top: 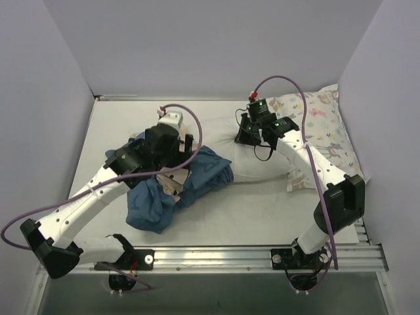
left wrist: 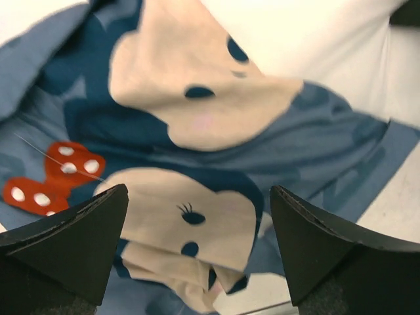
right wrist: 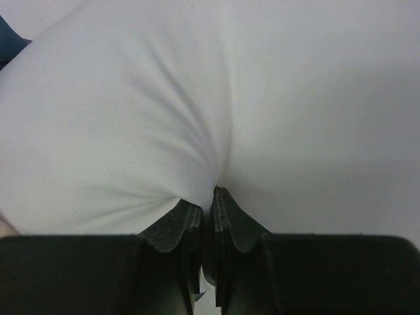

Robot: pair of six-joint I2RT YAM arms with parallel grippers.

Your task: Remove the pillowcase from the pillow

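Right gripper (right wrist: 211, 197): jaws clamped together on a pinched fold of the plain white stuffed pillow (right wrist: 131, 118), with creases fanning out from the pinch point. Left gripper (left wrist: 199, 197): fingers spread wide, nothing between them, poised over the dark blue fabric pillowcase (left wrist: 315, 131), where beige cartoon mouse faces and a red polka-dot bow (left wrist: 46, 177) face the wrist camera. I cannot tell whether the fingertips touch the cloth. In the overhead view the pillowcase lies crumpled in a heap left of centre under the left arm, its right edge against the left end of the pillow. The pillow lies bare near the middle of the table, running rightward under the right arm. Behind it and to the right, a smaller white pillow with pastel animal print (top: 325, 121) leans against the right wall. The surface is a flat off-white tabletop (top: 262, 203), with a grooved aluminium rail (top: 216, 252) along the near edge carrying both arm bases. Plain pale lavender walls (top: 197, 46) enclose the table at the back and on both sides. A purple cable (top: 292, 82) loops above the right wrist, and another trails off the left arm.
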